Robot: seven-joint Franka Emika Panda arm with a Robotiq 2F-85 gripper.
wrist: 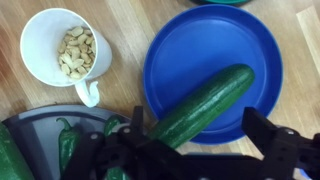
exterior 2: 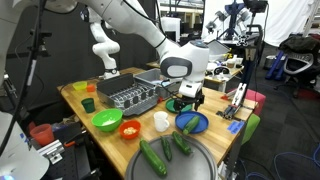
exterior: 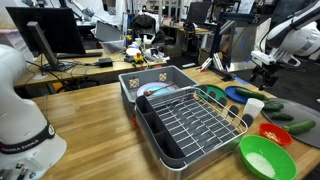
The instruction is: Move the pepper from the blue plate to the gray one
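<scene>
On the surface point(wrist: 130, 20) beside a mug of nuts point(wrist: 65, 50): hovers over the blue plate point(wrist: 200, 40) with pincer point(wrist: 190, 128) spread wide astride the slantwise cucumber point(wrist: 215, 95), near the gray plate point(wrist: 35, 122).

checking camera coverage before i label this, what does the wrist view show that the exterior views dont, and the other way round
Only the wrist view shows the nuts inside the white cup.

Only the exterior views show the dish rack, the green bowl, the red bowl and the robot arm.

Both share the blue plate with the long green cucumber on it, the cup, the gray plate holding other green vegetables, and the open gripper over the blue plate.
</scene>
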